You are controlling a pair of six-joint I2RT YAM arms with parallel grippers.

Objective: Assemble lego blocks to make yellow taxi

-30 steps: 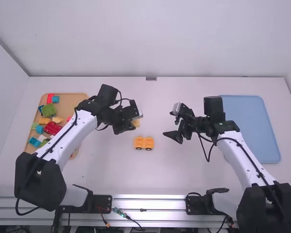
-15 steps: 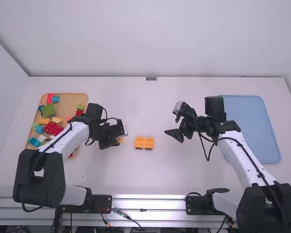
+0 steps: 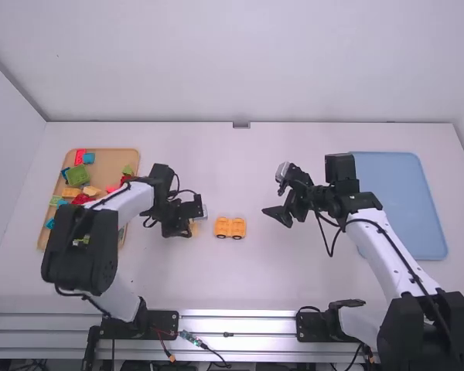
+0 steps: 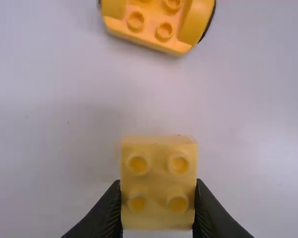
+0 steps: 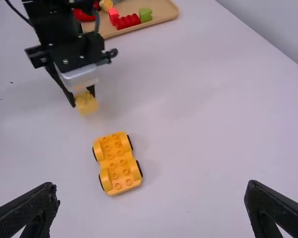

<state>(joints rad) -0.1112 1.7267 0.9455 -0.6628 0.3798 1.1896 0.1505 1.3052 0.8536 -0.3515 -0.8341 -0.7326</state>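
In the high view my left gripper (image 3: 187, 230) is left of the yellow wheeled base (image 3: 230, 228), over the table. The left wrist view shows that gripper (image 4: 159, 210) shut on a yellow block (image 4: 158, 171) with four studs facing the camera; the base (image 4: 156, 25) lies apart from it. My right gripper (image 3: 275, 218) stands right of the base in the high view. Its fingers are wide apart with nothing between them in the right wrist view, where the gripper (image 5: 151, 198), the base (image 5: 117, 162) and the held block (image 5: 86, 103) appear.
A wooden tray (image 3: 100, 158) of mixed coloured blocks sits at the left, beside and partly beneath the left arm. On the right lies a blue tray (image 3: 406, 201), partly behind the right arm. White table surface (image 3: 255, 278) lies in front of the base.
The left gripper has moved left and toward the camera with the yellow block, away from above the base's far side, then slowed. The right arm has barely moved; the base stays put.
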